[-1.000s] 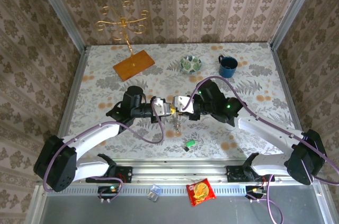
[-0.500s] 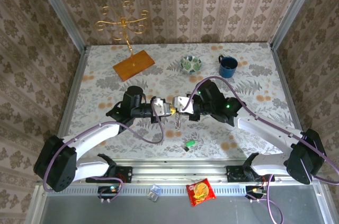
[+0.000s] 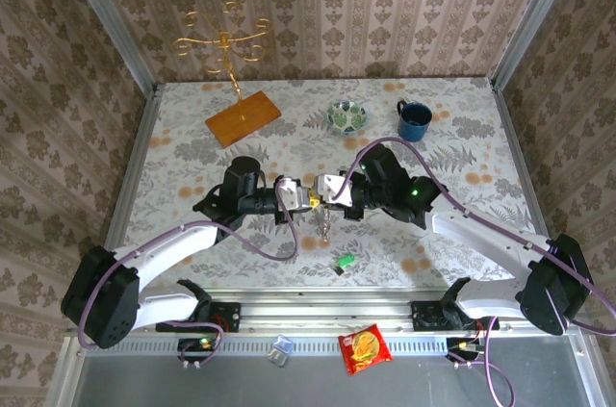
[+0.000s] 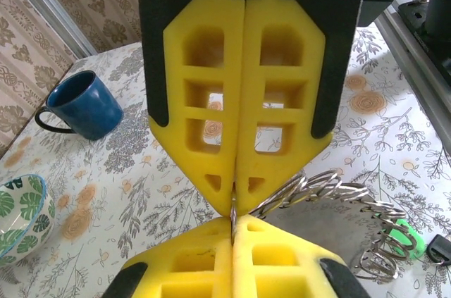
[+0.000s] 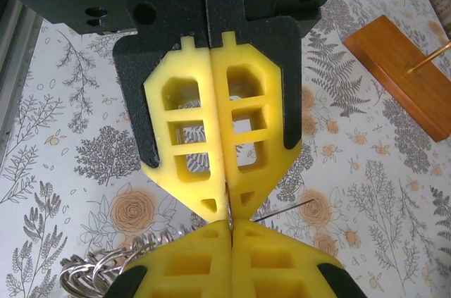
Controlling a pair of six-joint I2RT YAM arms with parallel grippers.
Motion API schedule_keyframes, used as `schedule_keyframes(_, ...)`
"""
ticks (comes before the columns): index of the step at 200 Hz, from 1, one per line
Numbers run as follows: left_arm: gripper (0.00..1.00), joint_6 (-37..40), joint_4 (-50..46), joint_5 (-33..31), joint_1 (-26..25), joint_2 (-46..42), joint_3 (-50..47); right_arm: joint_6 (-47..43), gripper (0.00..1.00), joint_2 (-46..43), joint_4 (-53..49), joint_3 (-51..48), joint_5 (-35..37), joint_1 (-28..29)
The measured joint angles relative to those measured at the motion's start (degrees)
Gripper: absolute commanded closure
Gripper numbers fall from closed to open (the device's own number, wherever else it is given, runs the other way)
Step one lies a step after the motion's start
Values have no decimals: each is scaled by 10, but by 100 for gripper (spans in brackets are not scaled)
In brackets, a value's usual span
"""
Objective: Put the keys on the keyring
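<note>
My two grippers meet tip to tip above the middle of the table. The left gripper (image 3: 308, 197) and the right gripper (image 3: 327, 191) are both shut on the thin wire of the keyring (image 4: 331, 189). In the left wrist view my own yellow fingertips (image 4: 211, 241) rise from below, and the right gripper (image 4: 235, 196) points down at them. Silver coils fan out to the right. In the right wrist view the coils (image 5: 106, 270) show low on the left. The bunch of coils (image 3: 325, 224) hangs under the grippers.
A green-tagged key (image 3: 344, 263) lies on the table near the front edge. A blue mug (image 3: 415, 119) and a patterned bowl (image 3: 346, 116) stand at the back. At the back left is a gold stand on a wooden base (image 3: 243, 118). A snack packet (image 3: 364, 347) lies below the table's rail.
The right gripper has closed the last bit onto the ring. The hanging coils have shifted slightly. Both arms stay almost where they were.
</note>
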Motion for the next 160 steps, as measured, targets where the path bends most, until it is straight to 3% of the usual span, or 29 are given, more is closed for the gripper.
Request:
schedule_keyframes(10,100,0,0,0,-1,0,0,6,77,0,0,0,2,0)
schedule_keyframes(51,100,-3,17,-32,-2,-3,-2,85,55,-69,57,-63,11,-20)
schedule_keyframes(85,100,-19,23,-91,-9,-19,-3,264,66,-166,88,-125,62,-34)
schedule_keyframes(109,100,-42,24,-131,-18,-34,-14,445,73,-180,41,-127,131,-21)
schedule_keyframes(136,100,-81,17,-184,-24,-51,-22,635,72,-167,-73,-127,175,-6)
schedule_keyframes(160,100,-120,12,-224,-24,-63,-25,752,70,-140,-142,-134,179,27)
